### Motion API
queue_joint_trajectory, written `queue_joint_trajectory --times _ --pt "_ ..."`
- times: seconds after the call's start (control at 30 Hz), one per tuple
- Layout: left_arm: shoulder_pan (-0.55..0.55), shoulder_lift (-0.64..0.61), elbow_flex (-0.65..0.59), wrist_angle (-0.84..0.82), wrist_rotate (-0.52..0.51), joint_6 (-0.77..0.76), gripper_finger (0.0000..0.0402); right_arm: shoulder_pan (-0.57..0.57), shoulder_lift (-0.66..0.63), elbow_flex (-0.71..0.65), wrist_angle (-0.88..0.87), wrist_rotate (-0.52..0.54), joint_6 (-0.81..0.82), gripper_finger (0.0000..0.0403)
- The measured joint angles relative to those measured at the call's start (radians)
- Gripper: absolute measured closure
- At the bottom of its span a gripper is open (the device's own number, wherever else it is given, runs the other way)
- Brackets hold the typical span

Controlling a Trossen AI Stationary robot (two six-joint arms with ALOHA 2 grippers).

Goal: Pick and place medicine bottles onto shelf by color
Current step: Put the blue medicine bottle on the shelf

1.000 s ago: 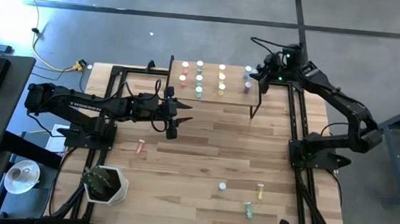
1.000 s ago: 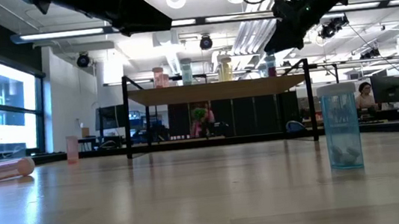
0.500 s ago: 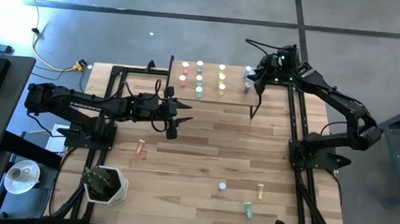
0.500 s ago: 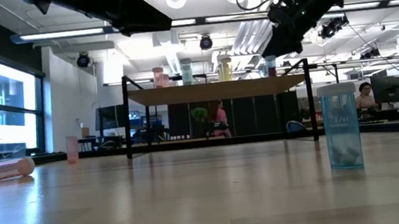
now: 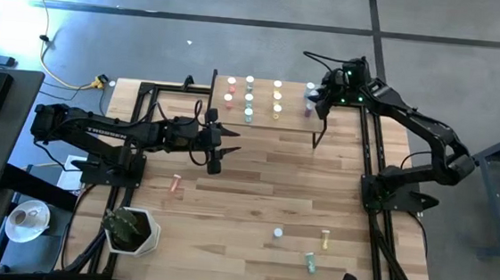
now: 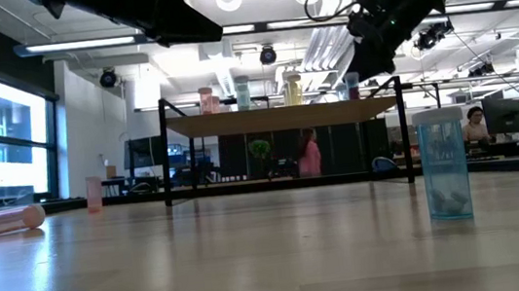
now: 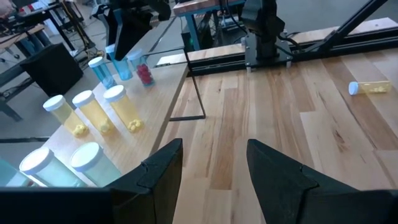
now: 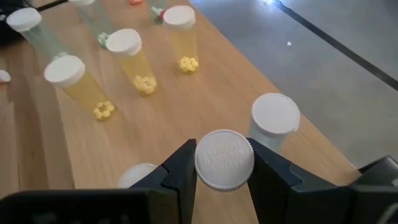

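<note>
- Right gripper (image 8: pixel 224 163) pinches a round, ribbed white cap (image 8: pixel 224 159) over the light-wood shelf (image 5: pixel 261 116).
- Clear yellow bottles (image 8: pixel 138 66) — small yellow pills inside.
- Left gripper (image 7: pixel 212 163) — dark fingers spread, empty.

Shelf (image 5: pixel 265 114) — bottles (image 5: pixel 249 98) upright — on plank table (image 5: pixel 255 190).

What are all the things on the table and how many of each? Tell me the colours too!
Shelf: one, light wood on black legs, far side of the table.
Bottles on the shelf: about eleven, white caps, in pink, green, yellow and blue columns.
Pink bottles: two, one lying and one standing, near the left arm.
Loose bottles: three, blue, yellow and green, at the near right.
Plant pot: one, white, near left corner.
Left gripper: open, empty, mid-table.
Right gripper: shut on a white-capped bottle over the shelf's blue column.
</note>
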Motion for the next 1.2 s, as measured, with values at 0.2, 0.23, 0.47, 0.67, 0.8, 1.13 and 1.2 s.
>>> queue_joint_trajectory --times 0.2,0.23,0.47,0.67,0.8,1.13,1.2 --pt "0.000 0.000 0.000 0.000 0.000 0.002 0.0232 0.000 0.000 0.000 -0.014 -0.001 -0.015 0.0295" --pt "0.000 0.000 0.000 0.000 0.000 0.002 0.0232 0.000 0.000 0.000 -0.016 -0.001 -0.016 0.0295" --pt "0.000 0.000 0.000 0.000 0.000 0.002 0.0232 0.024 0.000 0.000 -0.027 0.002 -0.025 0.0295" --pt "0.000 0.000 0.000 0.000 0.000 0.002 0.0231 0.031 0.000 0.000 -0.026 0.018 -0.027 0.0295" --pt "0.000 0.000 0.000 0.000 0.000 0.002 0.0231 0.030 0.000 0.000 -0.026 0.018 -0.027 0.0295" --pt "0.000 0.000 0.000 0.001 0.000 0.002 0.0231 0.030 0.000 0.000 -0.026 0.019 -0.054 0.0295" --pt "0.000 0.000 0.000 0.001 0.000 0.002 0.0231 0.030 0.000 0.000 -0.026 0.018 -0.055 0.0295"
